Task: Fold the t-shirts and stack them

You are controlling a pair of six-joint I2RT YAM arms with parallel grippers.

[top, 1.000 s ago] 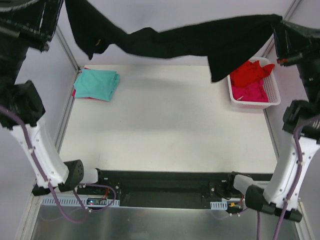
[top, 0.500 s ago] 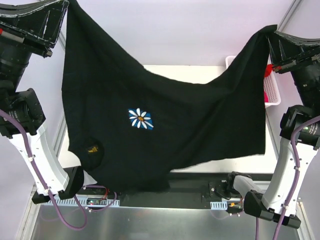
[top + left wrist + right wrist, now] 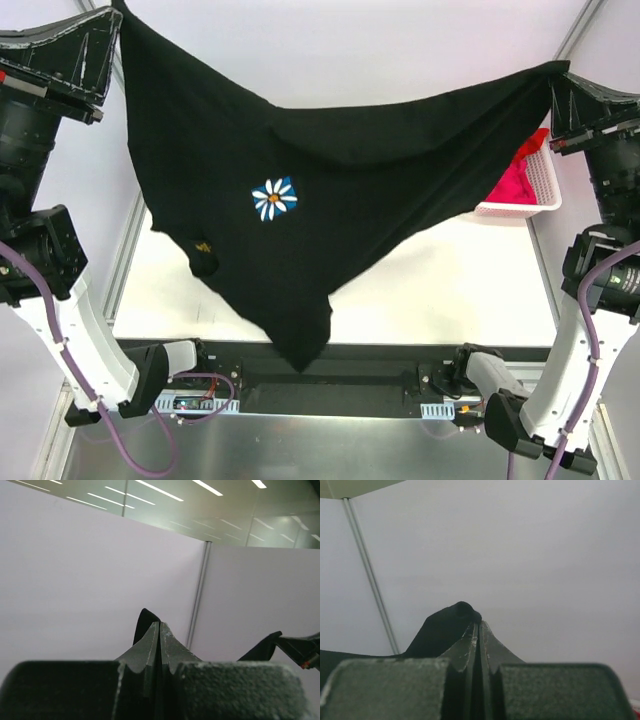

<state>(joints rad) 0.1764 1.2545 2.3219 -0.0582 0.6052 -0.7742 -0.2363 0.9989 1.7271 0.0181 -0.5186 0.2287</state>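
Black cloth fills about a quarter of the overhead view: the large black t-shirt (image 3: 330, 170), marked by a white-and-blue flower print (image 3: 274, 198), is held aloft and stretched between the two raised arms. The left gripper (image 3: 160, 630) is clenched on one upper corner, with a dark tuft of fabric pinched just beyond its tips. The right gripper (image 3: 478, 629) is clamped likewise on the opposite corner, where a fold of cloth is bunched at its tips. Between the two sets of jaws the top edge sags in a shallow curve. Beneath them the body hangs to a point over the near edge of the table (image 3: 450, 280); whether it touches there cannot be told. The garment is judged to be held by two corners so that it can be spread open before being laid flat for folding. Below and just inboard of the right jaws a white slotted basket (image 3: 520, 208) is seen, with red and pink shirts (image 3: 512, 183) in it, partly screened by the hanging cloth and taken to await folding. An even descent of both arms is judged necessary, lest the slack bunch.
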